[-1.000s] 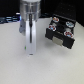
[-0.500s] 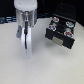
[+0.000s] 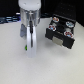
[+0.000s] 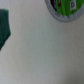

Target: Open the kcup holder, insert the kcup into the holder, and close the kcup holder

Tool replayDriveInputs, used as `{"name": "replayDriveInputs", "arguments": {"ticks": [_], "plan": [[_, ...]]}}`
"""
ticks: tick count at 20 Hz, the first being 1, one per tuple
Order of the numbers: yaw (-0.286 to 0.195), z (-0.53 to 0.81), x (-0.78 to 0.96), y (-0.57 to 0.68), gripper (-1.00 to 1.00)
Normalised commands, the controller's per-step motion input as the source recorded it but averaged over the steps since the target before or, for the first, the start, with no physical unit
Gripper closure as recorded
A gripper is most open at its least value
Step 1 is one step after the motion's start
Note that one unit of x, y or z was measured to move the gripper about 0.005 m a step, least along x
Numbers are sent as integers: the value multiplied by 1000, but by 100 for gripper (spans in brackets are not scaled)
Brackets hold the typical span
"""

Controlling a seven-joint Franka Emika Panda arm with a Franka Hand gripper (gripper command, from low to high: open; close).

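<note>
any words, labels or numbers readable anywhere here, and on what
None can be read.
Green top of the kcup: dark marks in the wrist view, too blurred to read.
Pod lids on the kcup holder: coloured patches only, too small to read.

Wrist view, blurred throughout. Most of the frame is pale, even table point(image 4: 45, 57), with no markings to be made out.

Kcup point(image 4: 66, 10) sits in one corner, cut off by two frame edges, so only part of the round shows. It has a light grey rim around a green face, and a few dark specks on the green are too soft to read.

Dark teal-green patch point(image 4: 4, 27) lies against the opposite side edge, well apart from the kcup. Its outline is angular; what it is cannot be told.
</note>
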Motion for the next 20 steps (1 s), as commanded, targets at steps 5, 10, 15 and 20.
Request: {"name": "replayDriveInputs", "arguments": {"ticks": [5, 10, 15, 20], "plan": [[-177, -262, -55, -123, -100], [-166, -273, -26, -112, -100], [0, 116, -275, 141, -100], [0, 205, -229, 128, -100]]}}
